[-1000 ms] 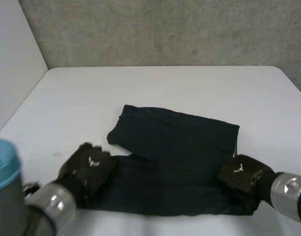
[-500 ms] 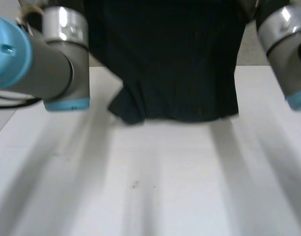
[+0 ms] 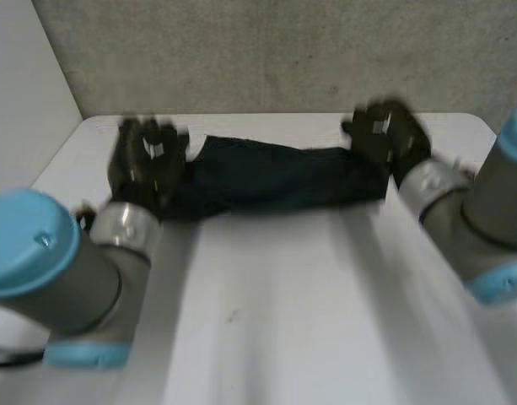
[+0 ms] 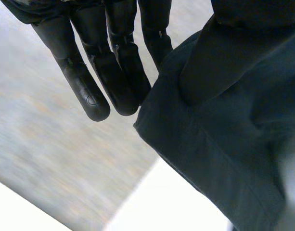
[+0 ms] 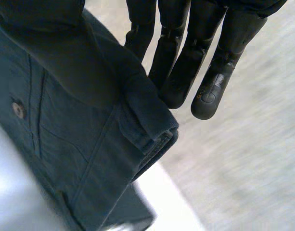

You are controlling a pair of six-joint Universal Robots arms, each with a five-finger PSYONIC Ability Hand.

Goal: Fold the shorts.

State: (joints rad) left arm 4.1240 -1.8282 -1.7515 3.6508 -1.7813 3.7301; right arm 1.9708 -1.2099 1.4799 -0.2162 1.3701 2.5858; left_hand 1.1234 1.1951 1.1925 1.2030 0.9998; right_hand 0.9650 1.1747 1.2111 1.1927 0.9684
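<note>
The dark navy shorts (image 3: 275,177) stretch as a narrow band between my two hands over the far part of the white table (image 3: 309,321). My left hand (image 3: 148,160) holds the band's left end and my right hand (image 3: 385,135) its right end. In the left wrist view a hemmed corner of the shorts (image 4: 224,134) is pinched between the thumb and the straight fingers (image 4: 89,72). In the right wrist view the thumb clamps a thick seamed edge of the shorts (image 5: 80,125), with a button on it, against the straight fingers (image 5: 205,72).
A grey concrete wall (image 3: 283,51) rises just behind the table's far edge, close to both hands. A pale side wall (image 3: 22,84) stands at the left. Both forearms reach across the table's sides, with bare tabletop between them.
A second ago the hands held the shorts' near edge flat on the table. They lifted it high, then carried it to the far side, where the shorts now form a narrow band.
</note>
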